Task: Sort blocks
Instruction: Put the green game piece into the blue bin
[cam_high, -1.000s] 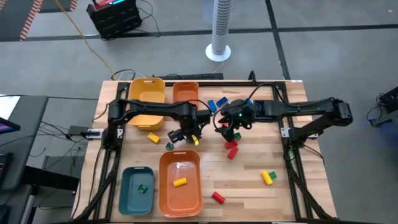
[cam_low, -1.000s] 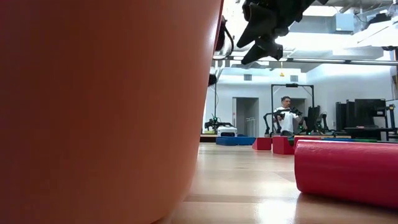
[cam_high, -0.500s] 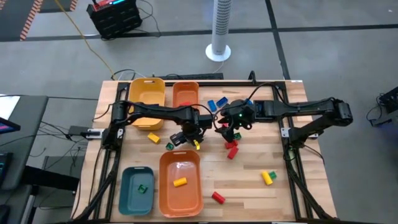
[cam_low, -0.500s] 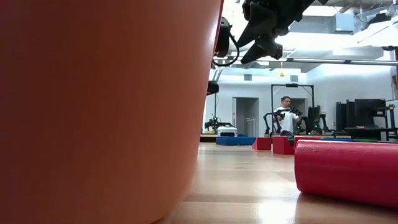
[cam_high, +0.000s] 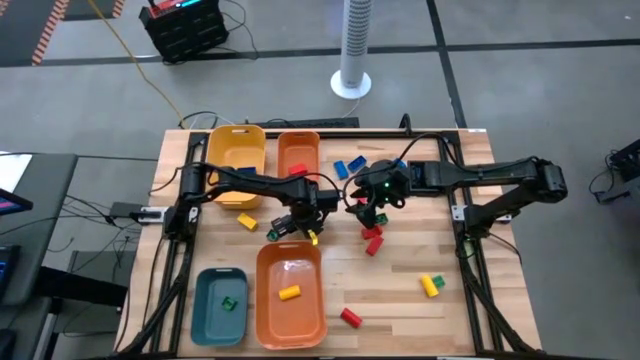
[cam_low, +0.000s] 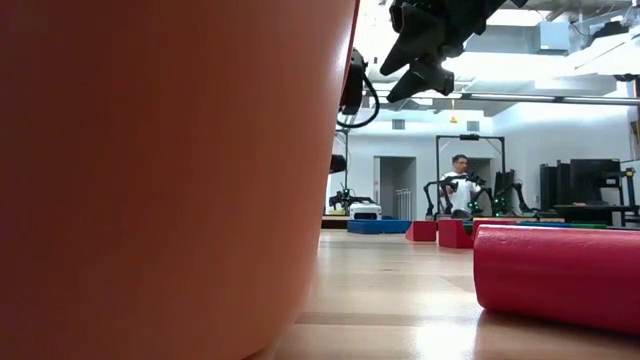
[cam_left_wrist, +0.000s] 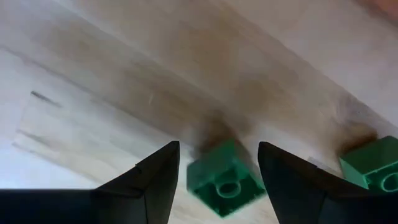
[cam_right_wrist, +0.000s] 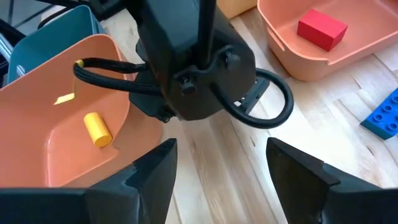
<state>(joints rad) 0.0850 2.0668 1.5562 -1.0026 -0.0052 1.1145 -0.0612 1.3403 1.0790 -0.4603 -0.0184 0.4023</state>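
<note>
Green block (cam_left_wrist: 225, 180): on bare wood just by the far rim of the big orange bin (cam_high: 291, 293), right between my left fingers.
Second green block (cam_left_wrist: 372, 168): close beside it, outside my reach.
Left gripper (cam_high: 287, 226): spread, empty, hovering over the block.
Right gripper (cam_high: 366, 210): spread, empty, waiting near the red blocks (cam_high: 372, 239).
Doing it well: I'd drop straight down, stay centred, pinch only this one.
</note>
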